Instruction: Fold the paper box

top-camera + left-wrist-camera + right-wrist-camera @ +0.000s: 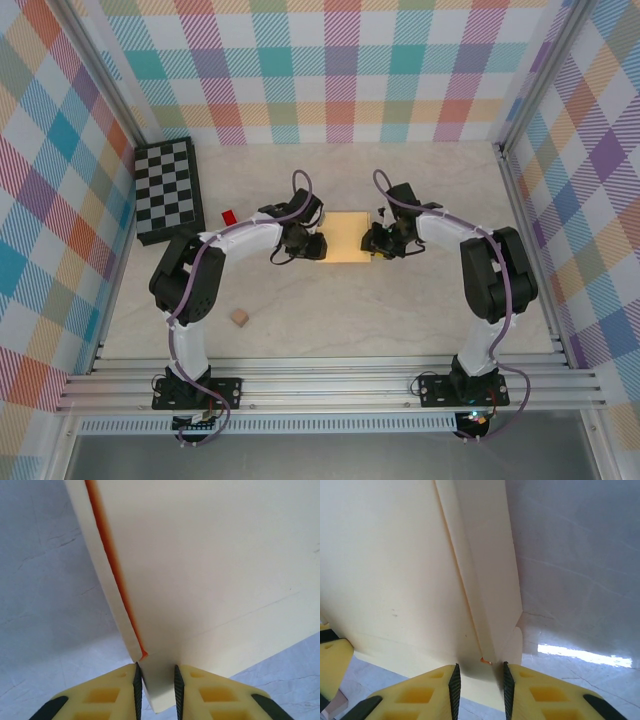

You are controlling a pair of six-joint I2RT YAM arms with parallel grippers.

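Paper box (pixel 348 237) lies flat at the middle of the desk (pixel 350 320). Left end effector (pixel 156 680) is at its 9 o'clock edge and right end effector (pixel 480 677) at its 3 o'clock edge. Both have narrow jaws, with card showing in the gap. I cannot tell whether either truly pinches the card.

Judgement: for a clean fold I should seat each folded side strip (pixel 485 580) fully between the pads (pixel 138 685), then work both sides together so the panel neither twists nor skids.

Hidden: the layers under the card, and whether its edges rest on the desk.
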